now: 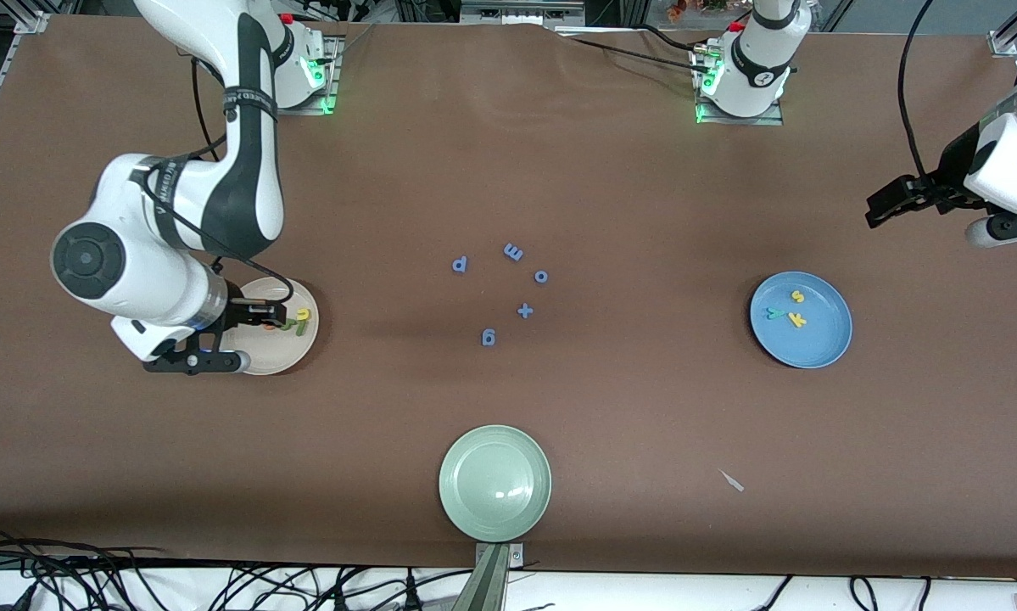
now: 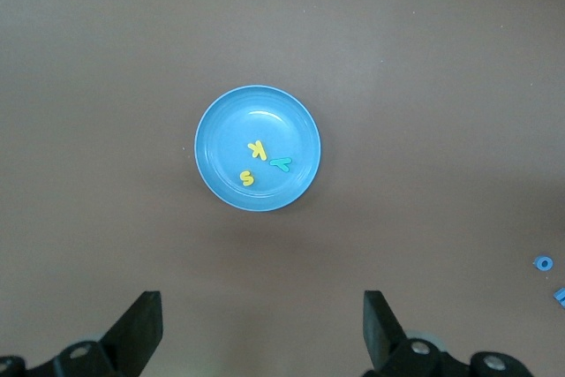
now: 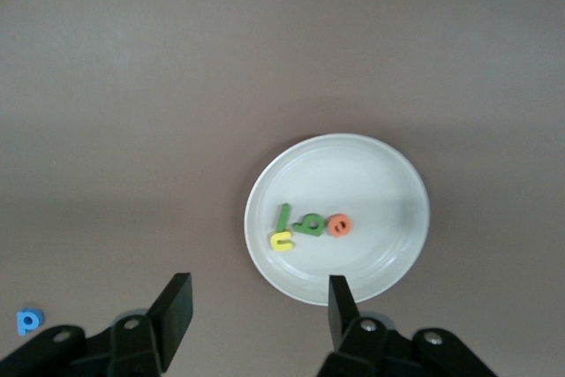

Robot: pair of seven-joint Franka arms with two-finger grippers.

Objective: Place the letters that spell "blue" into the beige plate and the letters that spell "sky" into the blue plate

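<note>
Status: both words appear sorted. The beige plate [image 3: 336, 218] sits at the right arm's end of the table and holds all four letters of "blue": orange e [image 3: 340, 226], green b [image 3: 309, 224], green l [image 3: 283, 216] and yellow u [image 3: 282, 241], lying close together in a row on the plate floor. The blue plate [image 2: 258, 148] sits at the left arm's end and holds yellow s [image 2: 248, 178], yellow k [image 2: 256, 149] and teal y [image 2: 281, 163]. Judged from this layout, no letter of either word remains on the bare table; what is left is probably only for the right arm to lift clear.

The right gripper [image 3: 256, 306] hangs over the beige plate, jaws apart and holding nothing. The left gripper [image 2: 263, 324] waits in the air off toward the left arm's end from the blue plate, jaws spread wide and empty.

View comparison: in the front view the right arm covers part of the beige plate, so only the u and a green letter are readable there; the right wrist view shows all four. The front view alone shows the pale green plate [image 1: 495, 483], nearer the front camera than the blue plate, and all the leftover blue letters [image 1: 513, 252] lying between the two filled plates.
</note>
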